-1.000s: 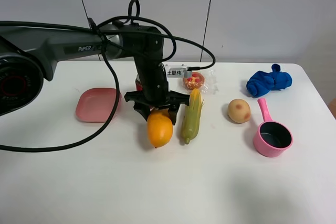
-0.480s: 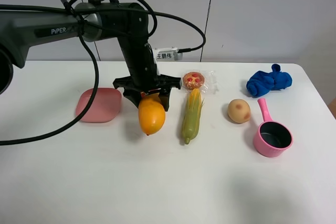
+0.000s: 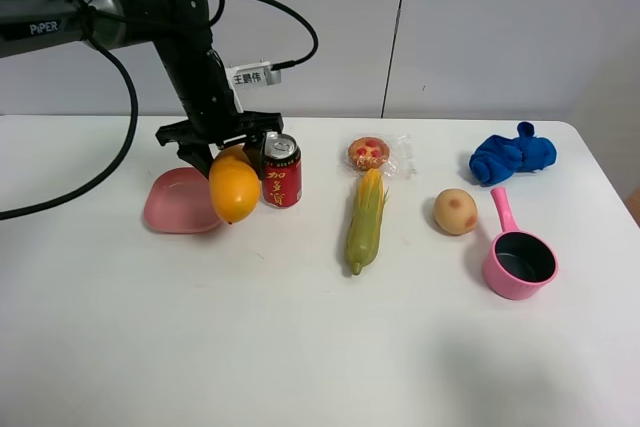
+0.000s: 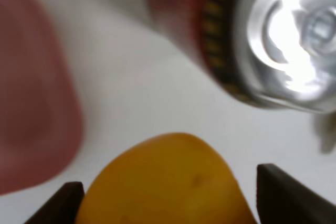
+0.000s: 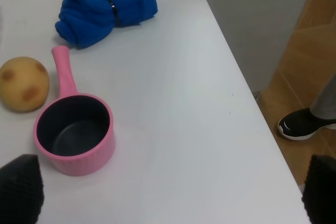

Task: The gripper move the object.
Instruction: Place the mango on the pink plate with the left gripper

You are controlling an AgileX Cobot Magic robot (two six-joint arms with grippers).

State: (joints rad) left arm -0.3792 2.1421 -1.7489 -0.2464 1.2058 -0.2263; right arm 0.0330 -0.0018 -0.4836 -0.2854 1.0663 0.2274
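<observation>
The left gripper [image 3: 229,155] is gripping the mango [image 3: 234,190] at the pink dish's [image 3: 170,209] right edge, and any travel is demanding clearance from the soda can [image 3: 283,175] immediately right.

On my feed the left arm [image 3: 120,12] is dark grey, built of rounded links, with white "PiPER" lettering [image 3: 42,27] on its side. Black cables [image 3: 310,35] loop off it in loose arcs, and a small white label [image 3: 252,77] with black characters sits near the wrist. Its left hand [image 3: 224,159] is black and two-fingered. Of the right hand [image 5: 170,192] I see only rounded, matte black fingertips [image 5: 21,190].
</observation>
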